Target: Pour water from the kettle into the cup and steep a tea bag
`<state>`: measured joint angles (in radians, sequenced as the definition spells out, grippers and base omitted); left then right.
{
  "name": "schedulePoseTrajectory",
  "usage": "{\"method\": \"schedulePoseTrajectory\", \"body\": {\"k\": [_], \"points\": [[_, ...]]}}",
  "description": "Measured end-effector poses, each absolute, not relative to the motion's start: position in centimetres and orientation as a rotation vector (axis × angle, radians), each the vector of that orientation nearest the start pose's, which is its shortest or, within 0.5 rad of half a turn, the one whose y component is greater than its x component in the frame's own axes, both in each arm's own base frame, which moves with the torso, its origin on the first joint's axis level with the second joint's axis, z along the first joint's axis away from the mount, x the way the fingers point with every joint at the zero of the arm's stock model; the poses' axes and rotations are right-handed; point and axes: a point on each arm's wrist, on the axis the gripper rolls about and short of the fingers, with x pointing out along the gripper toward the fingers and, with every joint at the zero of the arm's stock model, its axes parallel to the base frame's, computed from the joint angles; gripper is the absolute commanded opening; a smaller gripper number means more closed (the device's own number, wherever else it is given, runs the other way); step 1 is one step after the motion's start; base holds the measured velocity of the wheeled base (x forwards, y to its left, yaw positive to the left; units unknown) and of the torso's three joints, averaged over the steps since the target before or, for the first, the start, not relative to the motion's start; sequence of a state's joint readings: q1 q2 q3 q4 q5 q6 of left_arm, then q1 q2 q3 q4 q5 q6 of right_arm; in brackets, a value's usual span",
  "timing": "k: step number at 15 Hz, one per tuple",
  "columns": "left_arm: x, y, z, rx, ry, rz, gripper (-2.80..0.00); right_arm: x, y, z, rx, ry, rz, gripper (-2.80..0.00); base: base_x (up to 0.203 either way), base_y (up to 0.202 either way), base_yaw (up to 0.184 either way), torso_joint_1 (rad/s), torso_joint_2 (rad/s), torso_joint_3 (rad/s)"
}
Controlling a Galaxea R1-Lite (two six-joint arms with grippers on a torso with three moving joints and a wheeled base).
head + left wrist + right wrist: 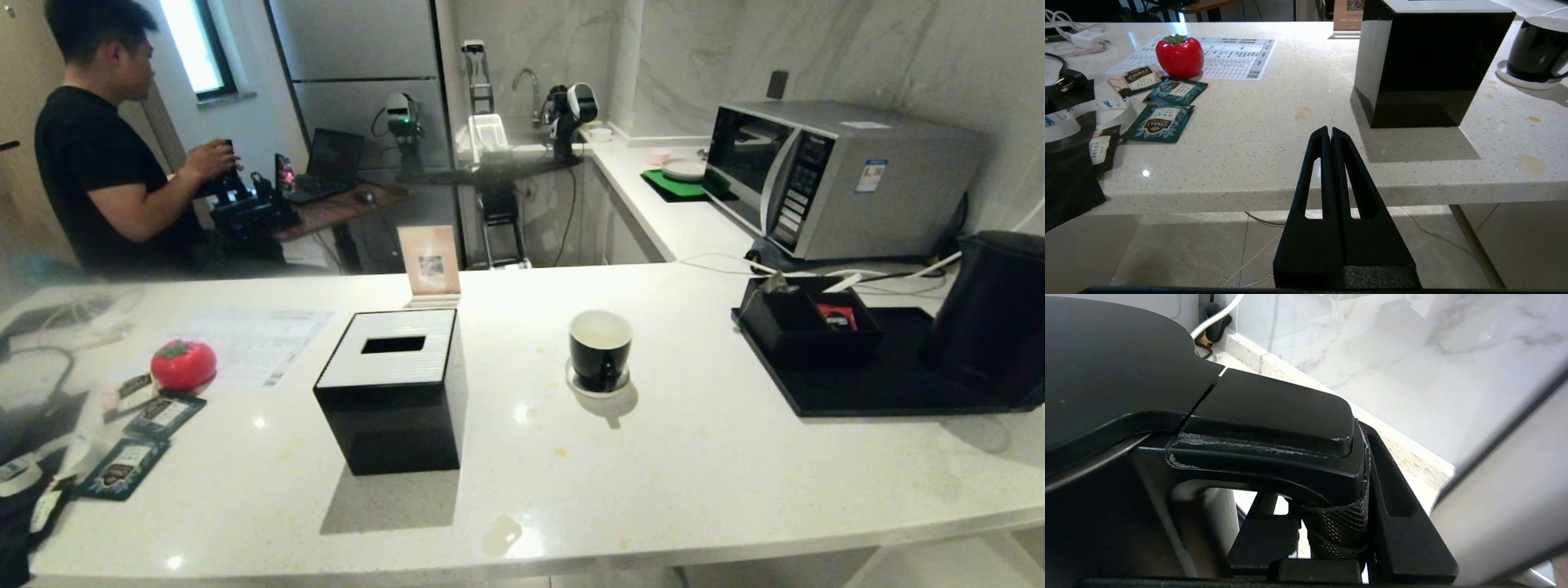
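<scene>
Counter (694,474), seen from the head camera. Your cup (600,349) stands on its saucer (598,385) near the middle of the counter, white inside, well apart from the front edge. Left of it sits a black box (393,392) with a slotted white top. At the counter's left end lie a red tomato-shaped object (184,364), a printed sheet (253,343) and teal packets (163,415). At the right end a black tray (865,392) carries a small black holder (812,325) with a red sachet (836,315) in it, and the kettle (992,314) at the tray's right edge. A microwave (824,175) stands on the side counter behind. You cannot pick out the tea bag here.

Your left gripper (1329,132) points level toward the counter at its front edge, fingers pressed together, holding nothing.

Your right gripper (1339,522) is clamped on the kettle's handle (1274,457), just under the lid (1106,367); one finger (1396,522) shows beside the knurled grip.

A person (98,163) sits at a desk in the back left.
</scene>
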<state>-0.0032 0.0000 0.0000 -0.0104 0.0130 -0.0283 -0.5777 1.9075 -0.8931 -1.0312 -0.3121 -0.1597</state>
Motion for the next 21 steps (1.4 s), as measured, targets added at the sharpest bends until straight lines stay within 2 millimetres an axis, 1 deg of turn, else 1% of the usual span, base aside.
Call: {"method": "schedulePoseTrajectory", "body": {"k": [6, 11, 15, 18, 21], "points": [[-2.3, 0.0, 7.7, -0.028, -0.010, 0.010, -2.80, 32.2, -21.3, 15.9, -0.149, 0.072, -0.876, -2.80, 0.000, 0.000, 0.000, 0.000, 0.00, 0.000], [-2.3, 0.0, 7.7, -0.028, -0.010, 0.010, -2.80, 34.2, -22.0, 14.9, -0.150, 0.067, -0.868, -2.80, 0.000, 0.000, 0.000, 0.000, 0.00, 0.000], [-2.3, 0.0, 7.7, -0.028, -0.011, 0.010, -2.80, 35.2, -22.3, 14.4, -0.157, 0.059, -0.868, -2.80, 0.000, 0.000, 0.000, 0.000, 0.00, 0.000], [-2.3, 0.0, 7.7, -0.028, -0.011, 0.010, -2.80, 35.7, -22.5, 14.1, -0.163, 0.031, -0.869, -2.80, 0.000, 0.000, 0.000, 0.000, 0.00, 0.000], [-2.3, 0.0, 7.7, -0.029, -0.011, 0.010, -2.80, 36.1, -22.8, 13.5, -0.163, 0.040, -0.870, -2.80, 0.000, 0.000, 0.000, 0.000, 0.00, 0.000]]}}
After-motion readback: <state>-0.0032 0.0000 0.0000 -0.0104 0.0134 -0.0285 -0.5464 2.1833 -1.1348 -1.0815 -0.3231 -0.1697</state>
